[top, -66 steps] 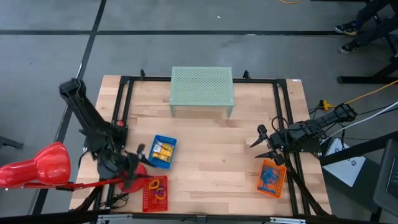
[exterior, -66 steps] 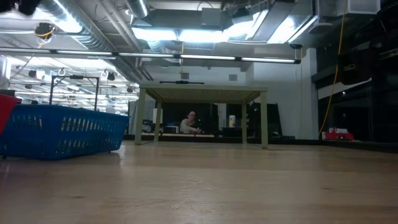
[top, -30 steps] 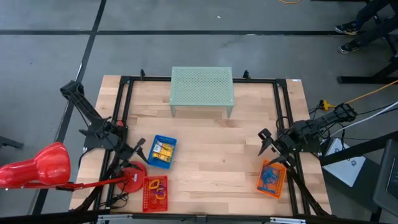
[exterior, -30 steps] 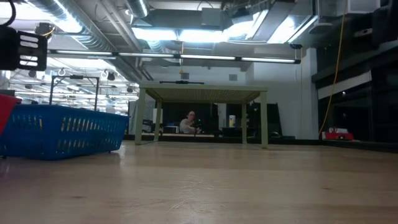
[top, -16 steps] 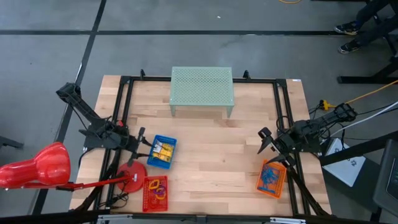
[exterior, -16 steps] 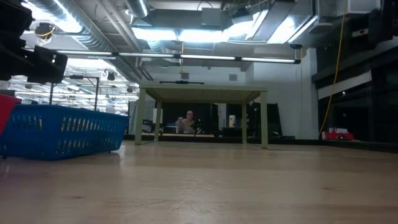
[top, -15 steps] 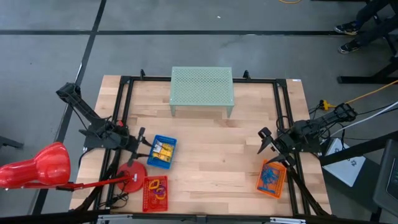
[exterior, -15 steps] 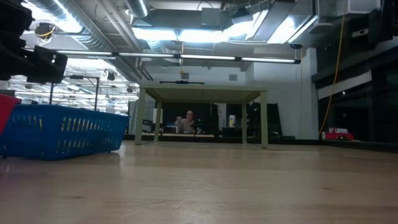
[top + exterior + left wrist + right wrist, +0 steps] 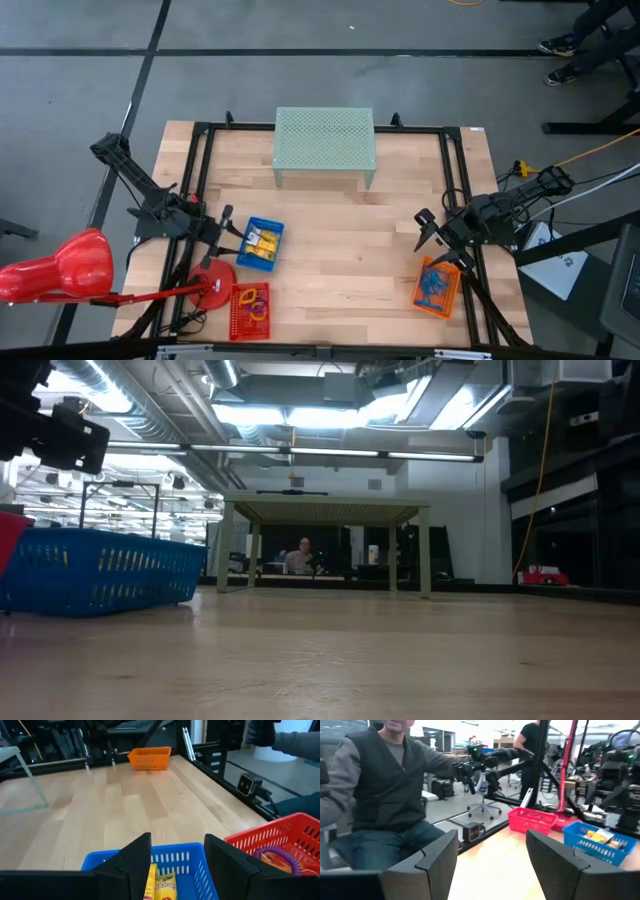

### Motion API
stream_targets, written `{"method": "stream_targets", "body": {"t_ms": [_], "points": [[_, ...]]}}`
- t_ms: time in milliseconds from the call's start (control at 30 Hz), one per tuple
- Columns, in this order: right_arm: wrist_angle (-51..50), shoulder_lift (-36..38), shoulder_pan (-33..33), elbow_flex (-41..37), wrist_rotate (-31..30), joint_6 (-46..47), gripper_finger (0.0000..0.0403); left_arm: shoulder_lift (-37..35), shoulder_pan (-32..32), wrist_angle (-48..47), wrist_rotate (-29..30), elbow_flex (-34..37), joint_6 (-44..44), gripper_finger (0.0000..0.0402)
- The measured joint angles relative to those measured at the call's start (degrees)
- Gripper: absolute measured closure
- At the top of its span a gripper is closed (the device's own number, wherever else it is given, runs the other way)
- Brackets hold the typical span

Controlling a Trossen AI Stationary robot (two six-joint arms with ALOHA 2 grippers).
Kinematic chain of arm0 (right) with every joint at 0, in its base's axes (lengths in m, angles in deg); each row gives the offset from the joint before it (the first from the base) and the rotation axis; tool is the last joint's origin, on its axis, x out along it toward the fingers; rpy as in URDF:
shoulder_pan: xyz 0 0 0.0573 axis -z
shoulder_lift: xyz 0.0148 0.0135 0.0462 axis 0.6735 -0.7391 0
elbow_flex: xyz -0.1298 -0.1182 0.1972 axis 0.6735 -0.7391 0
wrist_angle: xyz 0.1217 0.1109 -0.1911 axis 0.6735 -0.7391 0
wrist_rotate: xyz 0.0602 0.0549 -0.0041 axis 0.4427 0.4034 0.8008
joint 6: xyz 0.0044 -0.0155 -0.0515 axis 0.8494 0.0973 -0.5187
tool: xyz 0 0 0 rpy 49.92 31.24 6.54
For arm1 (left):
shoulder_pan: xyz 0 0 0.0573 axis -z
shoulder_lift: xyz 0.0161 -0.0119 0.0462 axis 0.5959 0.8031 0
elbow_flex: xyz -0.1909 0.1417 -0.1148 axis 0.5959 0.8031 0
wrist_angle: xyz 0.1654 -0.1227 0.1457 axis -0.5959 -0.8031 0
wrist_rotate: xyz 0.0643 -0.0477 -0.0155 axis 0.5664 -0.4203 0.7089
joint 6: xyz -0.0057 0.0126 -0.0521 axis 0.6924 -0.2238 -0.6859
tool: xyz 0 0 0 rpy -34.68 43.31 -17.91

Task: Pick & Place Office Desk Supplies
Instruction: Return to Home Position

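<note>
Yellow boxes of crayons (image 9: 262, 243) lie in the blue mesh tray (image 9: 277, 232) and show close up in the left wrist view (image 9: 161, 885). Thin blue wire loops (image 9: 434, 284) fill the orange tray (image 9: 421, 297). Small coloured loops (image 9: 254, 304) lie in the red tray (image 9: 236, 321); purple and orange ones (image 9: 278, 857) show in the left wrist view. My left gripper (image 9: 226, 235) hovers open just left of the blue tray, its fingers (image 9: 136, 854) pointing over the rim. My right gripper (image 9: 428, 240) hangs open above the table, just beyond the orange tray's far edge.
A pale green mesh shelf (image 9: 325, 140) stands at the table's far edge. A red desk lamp (image 9: 60, 268) has its round base (image 9: 212, 277) left of the blue and red trays. Black frame rails (image 9: 200, 180) run along the sides. A seated person (image 9: 385, 785) is beyond the table.
My left gripper has shifted a little toward the blue tray and the far edge, away from the lamp base, staying open. The trays and their contents have not moved.
</note>
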Motion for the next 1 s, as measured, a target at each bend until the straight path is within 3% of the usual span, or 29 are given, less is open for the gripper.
{"method": "stream_targets", "body": {"t_ms": [100,300,433,567,767,1000], "points": [[-0.9,-0.1,0.0,0.0,0.8,0.1,0.0167,-2.6,0.8,0.1,0.4,1.0,0.0,0.0221],[-8.7,-0.3,0.0,0.0,0.8,0.0,0.0167,-15.2,-1.4,-0.2,-4.2,4.2,0.1,0.0221],[-8.4,-3.7,0.0,-0.1,0.5,-2.8,0.0167,-23.5,-3.3,1.5,-6.3,4.2,-0.1,0.0221],[-8.6,-7.3,0.0,-0.1,0.3,-3.2,0.0167,-23.6,-5.0,8.8,-5.2,4.3,0.0,0.0221],[-7.5,-9.4,0.0,0.0,0.8,-3.6,0.0167,-23.6,-7.4,8.7,-4.6,4.3,-0.4,0.0221],[-7.5,-9.4,0.0,0.0,0.8,-14.5,0.0167,-23.6,-9.1,8.0,-4.4,4.4,-0.4,0.0221]]}}
